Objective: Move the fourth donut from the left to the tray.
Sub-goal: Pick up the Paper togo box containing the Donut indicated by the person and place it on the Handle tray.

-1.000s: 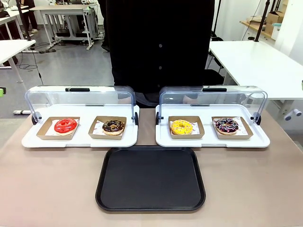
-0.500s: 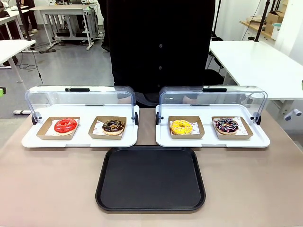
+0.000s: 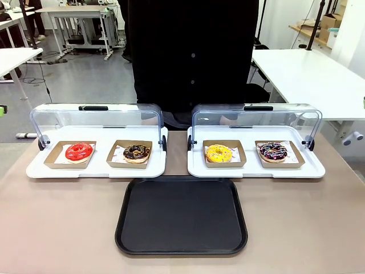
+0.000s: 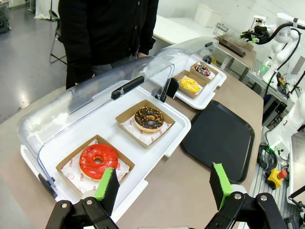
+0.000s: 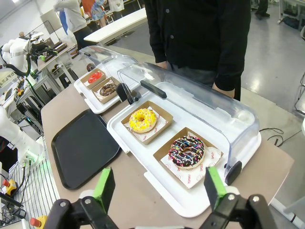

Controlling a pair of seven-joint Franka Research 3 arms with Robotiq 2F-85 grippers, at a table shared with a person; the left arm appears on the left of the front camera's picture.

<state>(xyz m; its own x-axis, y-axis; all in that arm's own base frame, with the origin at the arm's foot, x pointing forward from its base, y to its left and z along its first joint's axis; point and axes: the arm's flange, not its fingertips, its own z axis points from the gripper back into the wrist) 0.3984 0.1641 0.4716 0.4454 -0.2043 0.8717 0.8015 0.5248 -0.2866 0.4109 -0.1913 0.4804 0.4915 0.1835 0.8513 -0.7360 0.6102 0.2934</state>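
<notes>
The left hand (image 4: 163, 187) hangs over the table (image 3: 57, 228) with its green pads (image 4: 107, 183) spread and nothing between them, probably parked clear of a job on the far side. At 10 o'clock from the tray (image 3: 181, 217), a matte black plastic rectangle with rounded corners and a raised rim, a white display case (image 3: 97, 169) holds a glossy red donut (image 3: 78, 151) and a sprinkled chocolate donut (image 3: 137, 152). Its clear domed lid (image 3: 97, 121) is tipped back, seemingly for near-side access. At 2 o'clock a second case (image 3: 256, 171) carries the yellow donut (image 3: 219, 153) and, rightmost, the fourth donut (image 3: 273, 151), chocolate-glazed with pink and white drizzle. It sits in a shallow cardboard holder (image 3: 296, 161) that offers clean edges to grasp. The right hand (image 5: 159, 187) hovers with fingers wide apart and empty, that donut at its 12 o'clock.
</notes>
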